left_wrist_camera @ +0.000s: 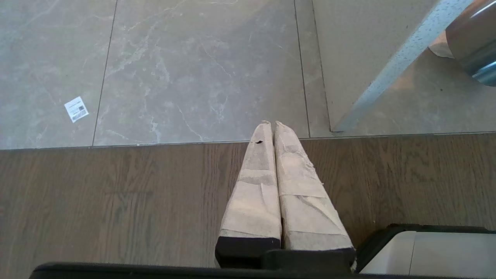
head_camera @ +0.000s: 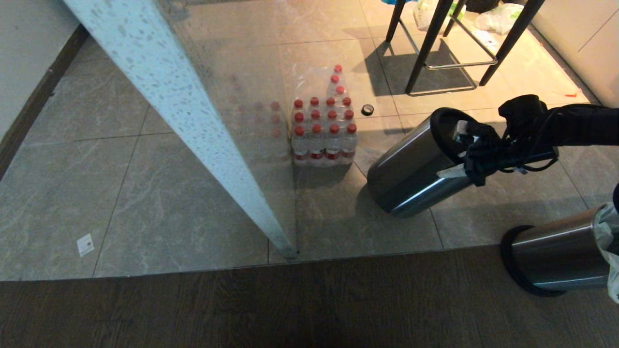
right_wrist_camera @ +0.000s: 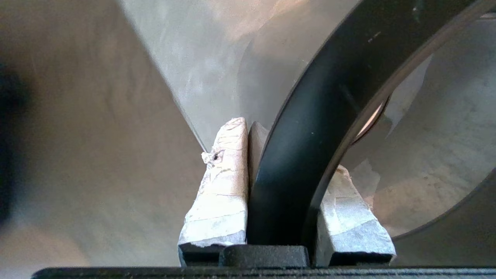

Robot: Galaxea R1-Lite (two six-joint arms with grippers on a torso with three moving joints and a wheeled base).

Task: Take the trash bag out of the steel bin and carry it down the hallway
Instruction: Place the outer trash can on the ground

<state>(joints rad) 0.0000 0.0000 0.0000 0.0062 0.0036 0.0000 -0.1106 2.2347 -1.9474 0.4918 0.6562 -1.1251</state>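
My right gripper is shut on the black rim of a steel bin, which hangs tilted over the tiled floor with its mouth towards me. In the right wrist view the rim sits between the taped fingers, and the bin's inside looks bare. A second steel bin stands upright at the lower right, with the trash bag's white plastic bulging from its mouth. My left gripper is shut on nothing above the wooden floor. The hallway is out of view.
A slanting speckled white edge of a glossy stone panel crosses the middle. Beyond it stand a wrapped pack of red-capped water bottles and a black tape roll. Black stool legs and white bags are farther back. A paper slip lies on the tiles.
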